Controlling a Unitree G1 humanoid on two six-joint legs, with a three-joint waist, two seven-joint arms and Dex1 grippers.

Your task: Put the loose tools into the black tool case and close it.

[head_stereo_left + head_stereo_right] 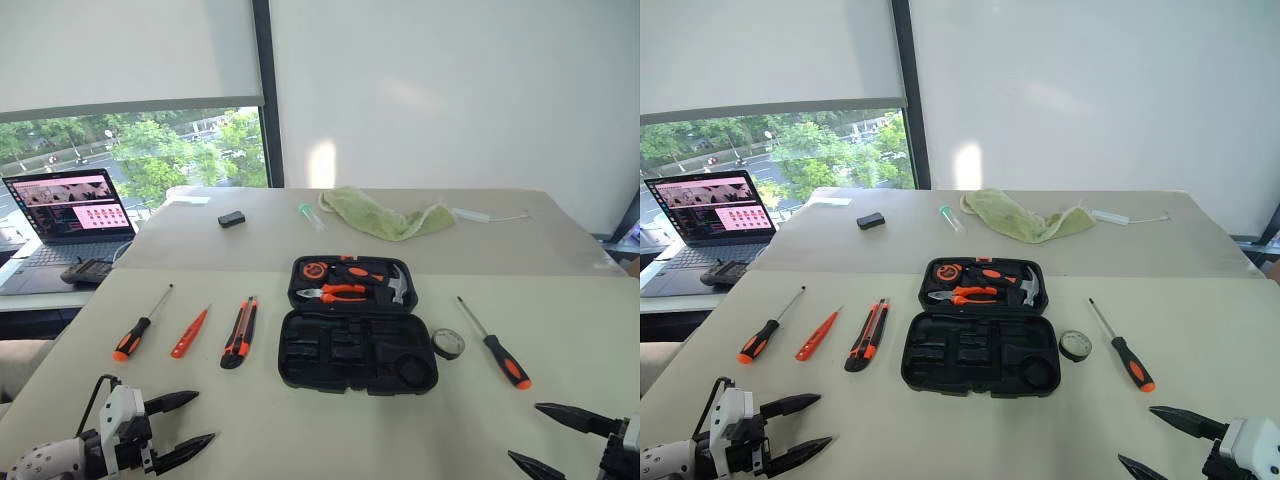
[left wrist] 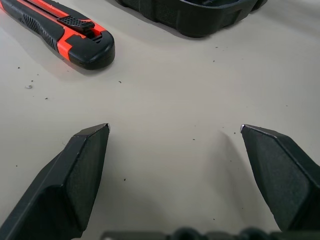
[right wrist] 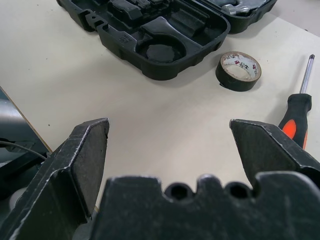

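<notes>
Black plastic, the tool case (image 1: pixel 357 338) lies wide open at the middle of the table (image 1: pixel 300 420), its far half holding orange-handled pliers (image 1: pixel 337 292) and a small hammer (image 1: pixel 399 286), its near half showing bare moulded slots. Toward the table's left edge lie a long screwdriver (image 1: pixel 140 328), a small orange screwdriver (image 1: pixel 189 332) and the utility knife (image 1: pixel 240 331), side by side but apart. Just beside the case's right end sits the tape roll (image 1: pixel 448 344), with the second long screwdriver (image 1: pixel 495 346) beyond it. At the near edge, the left gripper (image 1: pixel 180 426) and right gripper (image 1: pixel 545 438) hover with fingers spread wide, holding nothing.
</notes>
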